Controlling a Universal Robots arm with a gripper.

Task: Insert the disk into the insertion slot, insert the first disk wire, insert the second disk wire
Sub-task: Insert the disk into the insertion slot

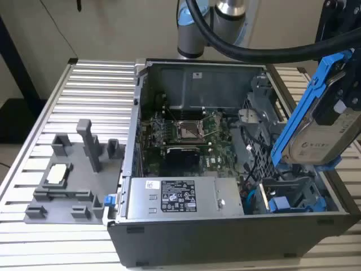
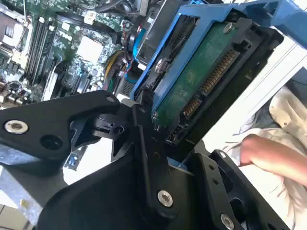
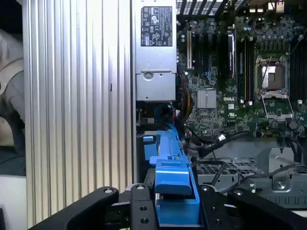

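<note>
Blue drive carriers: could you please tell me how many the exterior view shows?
2. One, around the hard drive, is in the gripper above the case; the other carrier sits in the drive cage below. Others may be hidden.

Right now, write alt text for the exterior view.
The gripper holds the disk, tilted in its blue carrier, over the open case at the exterior view's right, not yet in the insertion slot. A grey tray lies beside it.

The disk has a dull silver-grey metal shell and a pale paper label, framed in smooth bright blue plastic. The gripper jaws look matt black. The bench is ribbed, satin pale metal; the computer case is dark matt sheet metal.
</note>
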